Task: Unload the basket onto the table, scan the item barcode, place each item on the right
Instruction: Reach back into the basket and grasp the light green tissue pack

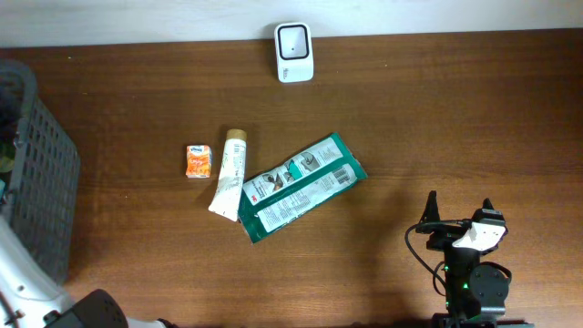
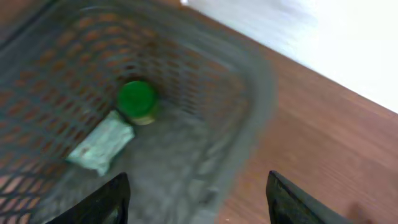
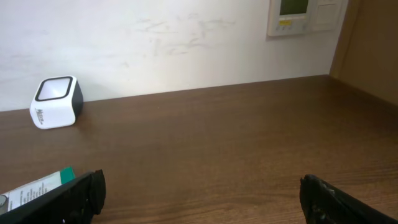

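Note:
The white barcode scanner stands at the table's far edge; the right wrist view shows the scanner at far left. Mid-table lie a green packet, a cream tube and a small orange box. My right gripper rests near the front right, open and empty, with the packet's end beside its left finger. My left gripper hangs open over the grey basket, nothing between its fingers. Inside the basket lie a green-capped item and a pale green pouch.
The mesh basket fills the table's left edge. The white left arm reaches in at the front left corner. A wall panel hangs behind the table, and a brown board stands at right.

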Robot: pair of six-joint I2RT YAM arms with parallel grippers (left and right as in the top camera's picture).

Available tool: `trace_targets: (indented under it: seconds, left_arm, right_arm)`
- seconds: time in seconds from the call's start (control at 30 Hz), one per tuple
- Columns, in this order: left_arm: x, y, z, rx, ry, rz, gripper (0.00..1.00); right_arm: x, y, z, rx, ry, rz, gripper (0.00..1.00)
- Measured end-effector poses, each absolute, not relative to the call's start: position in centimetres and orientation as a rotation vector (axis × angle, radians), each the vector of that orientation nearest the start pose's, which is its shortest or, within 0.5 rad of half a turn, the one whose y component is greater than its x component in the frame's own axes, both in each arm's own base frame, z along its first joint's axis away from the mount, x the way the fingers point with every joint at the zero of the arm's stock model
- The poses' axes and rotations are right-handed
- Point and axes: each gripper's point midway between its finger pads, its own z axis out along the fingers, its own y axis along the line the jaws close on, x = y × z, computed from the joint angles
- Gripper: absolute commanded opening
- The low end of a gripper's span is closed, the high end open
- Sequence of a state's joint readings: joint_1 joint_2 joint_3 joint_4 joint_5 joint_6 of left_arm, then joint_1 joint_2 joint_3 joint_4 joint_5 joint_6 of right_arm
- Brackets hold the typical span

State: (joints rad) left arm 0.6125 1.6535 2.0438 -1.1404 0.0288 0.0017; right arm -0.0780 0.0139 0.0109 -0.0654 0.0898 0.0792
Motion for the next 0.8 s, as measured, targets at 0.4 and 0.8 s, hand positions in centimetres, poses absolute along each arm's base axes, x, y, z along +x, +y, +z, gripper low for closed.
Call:
trace_targets:
  seconds: [0.4, 0.8]
  left_arm:
    - [30.7, 32.5, 26.4, -0.880, 2.390, 0.396, 0.71]
    - [28.1, 36.3, 15.8, -0.697, 2.581, 0.527, 0.74]
  right_arm:
    - [24.4, -3.5, 16.0, 0.197, 1.628, -0.073, 0.98]
    - [24.4, -3.5, 16.0, 0.197, 1.628, -0.073, 0.98]
